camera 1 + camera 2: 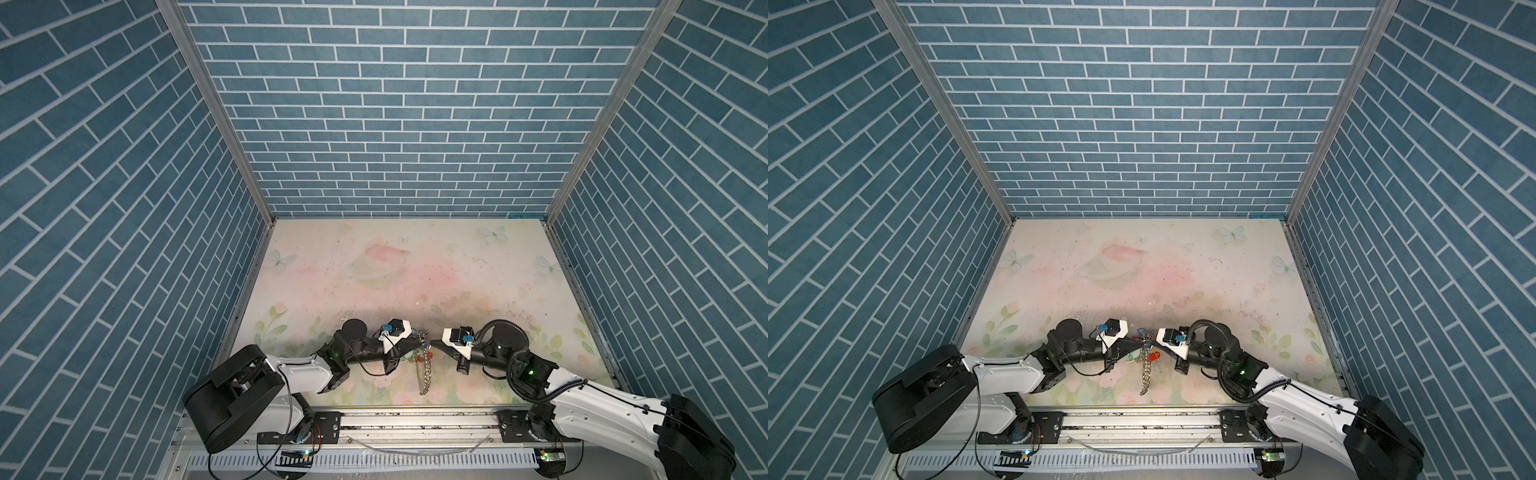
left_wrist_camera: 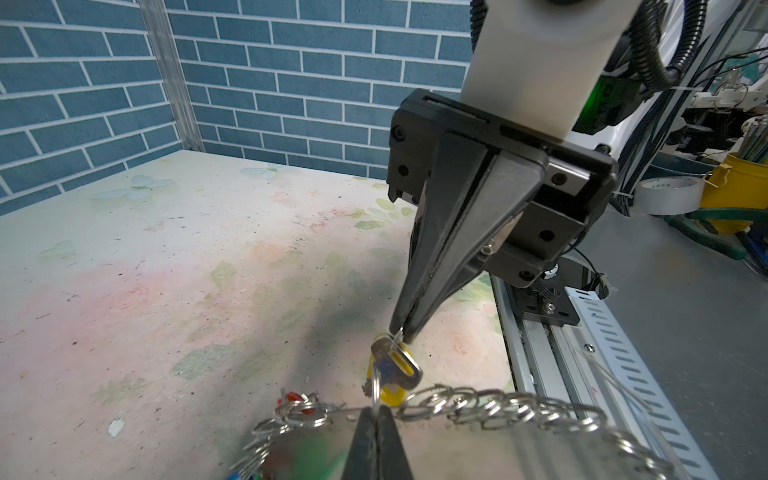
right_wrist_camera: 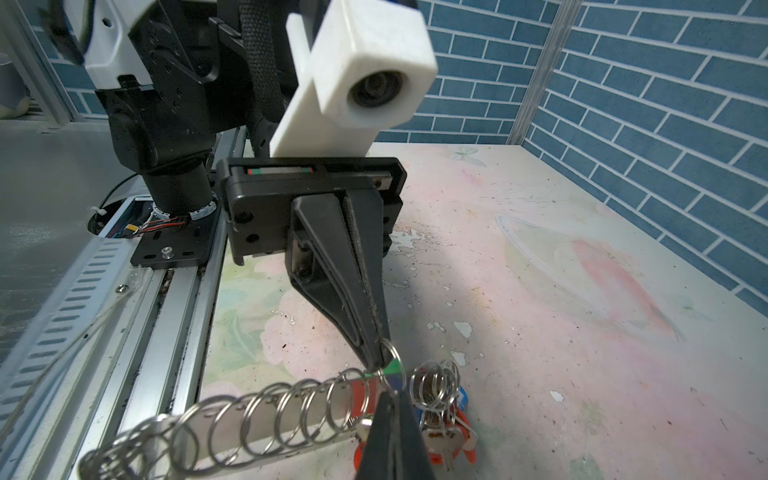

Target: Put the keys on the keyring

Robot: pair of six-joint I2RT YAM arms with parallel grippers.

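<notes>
Cannot read any text, label, brand, number or sign in any view. Looked closest at the metal face of the keys (image 2: pixel 397 368): too blurred to make out a stamp. Checked the white tape roll (image 2: pixel 669 193) as well: plain on its visible side.

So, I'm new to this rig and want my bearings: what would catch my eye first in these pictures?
The left gripper and right gripper meet tip to tip near the front middle of the table, both pinched shut on one silver ring that carries the yellow-tagged key. From there the keyring, its rim bristling with silver rings, stretches toward the front edge, with other coloured tags bunched beside the grippers.
</notes>
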